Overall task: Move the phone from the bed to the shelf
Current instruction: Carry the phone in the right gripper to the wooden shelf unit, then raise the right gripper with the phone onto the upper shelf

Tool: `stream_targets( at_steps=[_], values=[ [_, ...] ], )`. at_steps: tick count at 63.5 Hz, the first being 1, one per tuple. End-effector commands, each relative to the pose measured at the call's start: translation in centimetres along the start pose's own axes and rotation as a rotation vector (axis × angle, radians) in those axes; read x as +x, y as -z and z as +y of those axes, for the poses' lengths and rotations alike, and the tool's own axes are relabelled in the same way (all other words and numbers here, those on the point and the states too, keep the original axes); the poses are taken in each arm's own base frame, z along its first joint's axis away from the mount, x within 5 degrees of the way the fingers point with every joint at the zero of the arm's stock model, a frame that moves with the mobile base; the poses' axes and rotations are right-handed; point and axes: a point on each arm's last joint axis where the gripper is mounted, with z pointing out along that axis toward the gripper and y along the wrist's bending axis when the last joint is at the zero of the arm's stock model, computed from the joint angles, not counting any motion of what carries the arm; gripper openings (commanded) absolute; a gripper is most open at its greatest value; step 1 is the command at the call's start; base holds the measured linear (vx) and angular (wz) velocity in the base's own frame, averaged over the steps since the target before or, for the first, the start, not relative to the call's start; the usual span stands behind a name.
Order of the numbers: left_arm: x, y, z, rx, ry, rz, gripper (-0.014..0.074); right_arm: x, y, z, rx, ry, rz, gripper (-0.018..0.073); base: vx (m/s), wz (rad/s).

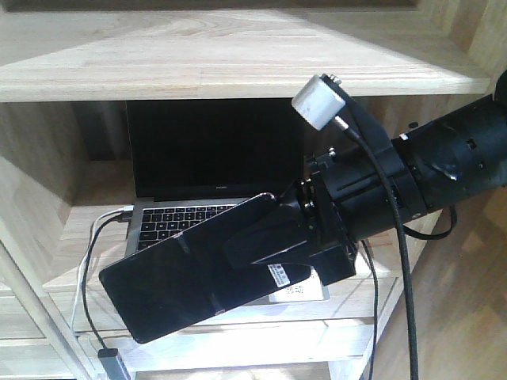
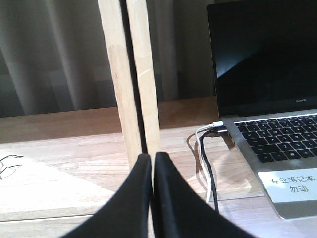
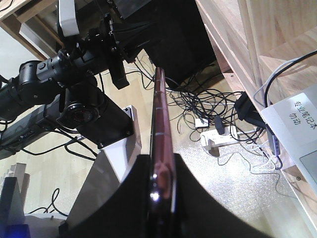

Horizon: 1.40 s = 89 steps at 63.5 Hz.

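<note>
Obs: right gripper (image 1: 255,244) clamps one end of the phone (image 1: 178,281), held tilted in the air just in front of the laptop (image 1: 207,154) on the shelf (image 1: 238,67), long axis running down-left from the jaws (left gripper (image 2: 152,163), left of the laptop, is pinched together on nothing).

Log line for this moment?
right gripper: shut on phone | phone: tilted, airborne before laptop | left gripper: shut, empty | shelf: phone not placed

You're looking at a glossy black phone (image 1: 178,289) with a pinkish rim and a small white sticker (image 1: 281,275). The shelf (image 1: 238,71) is pale natural wood with streaky grain. The laptop (image 1: 170,220) is silver-grey with a black screen and keys, and its cables (image 2: 209,171) are white and black.
</note>
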Motion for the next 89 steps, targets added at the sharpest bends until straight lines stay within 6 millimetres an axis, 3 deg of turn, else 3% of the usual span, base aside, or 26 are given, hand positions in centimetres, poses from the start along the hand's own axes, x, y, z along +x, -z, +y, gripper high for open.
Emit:
stream_targets(
  at_steps=[1,89],
  values=[
    [-1.54,0.32,0.11,-0.005,0.009,-0.108,0.0001,-1.03,1.02,2.17,-0.087,0.033,-0.062,-0.0001,0.00,0.00],
    [-1.54,0.32,0.11,-0.005,0.009,-0.108,0.0001,-1.03,1.02,2.17,-0.087,0.033,-0.062,-0.0001,0.00,0.00]
  ],
)
